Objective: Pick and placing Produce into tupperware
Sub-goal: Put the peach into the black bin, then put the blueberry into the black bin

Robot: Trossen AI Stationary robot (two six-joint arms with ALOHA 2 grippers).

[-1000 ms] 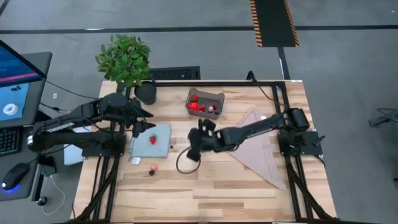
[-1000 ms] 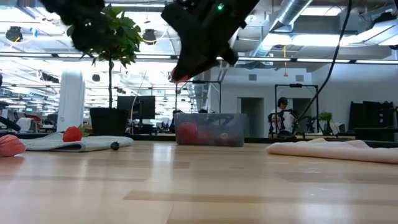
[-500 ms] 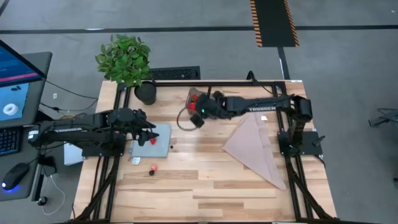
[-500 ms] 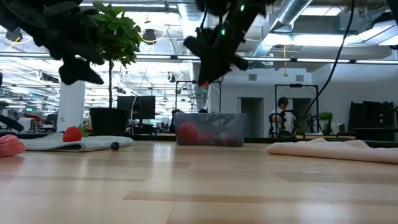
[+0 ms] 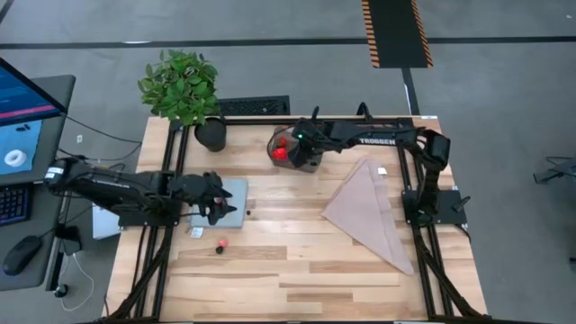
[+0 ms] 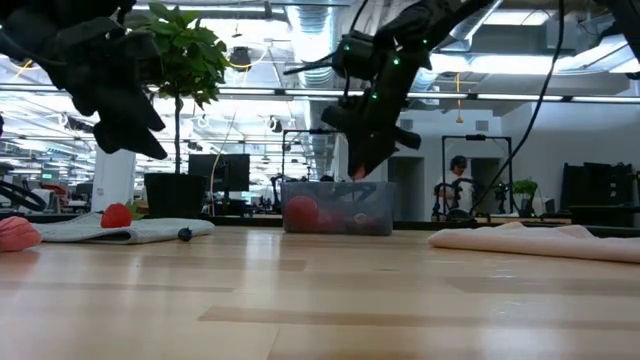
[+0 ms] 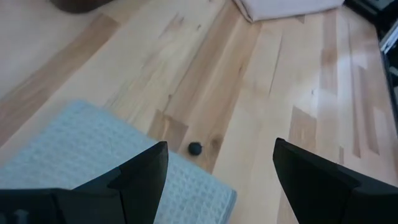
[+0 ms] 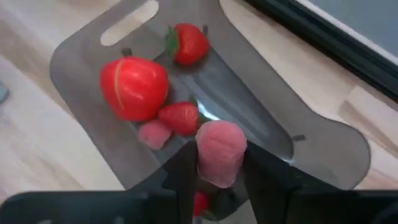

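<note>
Risk: the pink piece [image 8: 220,152], if released off-centre, may strike the rim of the tupperware [image 8: 323,149] and roll out; right gripper [image 8: 219,163] opens around it directly above the tub, far centre; left gripper [image 7: 217,165], fingers spread, hovers low over the mat [image 7: 81,152], left.

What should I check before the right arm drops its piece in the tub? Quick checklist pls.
1. Right gripper opening around the pink piece: ok.
2. Gripper positioned over the tupperware: ok; the wrist view looks straight into it.
3. Room in the tub: ok; a big red fruit, two strawberries and a small pink piece sit there, with bare floor left.
4. Height above the tub rim: ok; in the low view the piece is just over the rim.
5. Left gripper out of the way: ok; open over the blue-grey mat, far from the tub.
6. Produce left outside: not ok; pieces remain on the table near the mat.
</note>
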